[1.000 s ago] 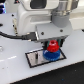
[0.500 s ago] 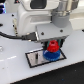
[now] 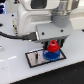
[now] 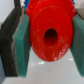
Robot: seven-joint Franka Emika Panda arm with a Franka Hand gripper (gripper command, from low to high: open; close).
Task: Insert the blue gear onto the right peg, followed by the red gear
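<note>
In the exterior view my gripper [image 3: 53, 44] is shut on the red gear [image 3: 53, 48] and holds it right above the blue gear [image 3: 49, 55]. The blue gear lies on the right part of the grey black-framed plate [image 3: 36, 61]. I cannot tell whether the two gears touch. The right peg is hidden under the gears. In the wrist view the red gear [image 4: 50, 32] fills the middle, its centre hole facing the camera, clamped between the teal pads [image 4: 22, 47] of my gripper [image 4: 50, 36].
The plate lies on a white table [image 3: 15, 70]. The arm's white body [image 3: 37, 15] and a black cable [image 3: 15, 36] hang over the back of the scene. A small dark pin [image 3: 36, 57] stands on the plate's left part.
</note>
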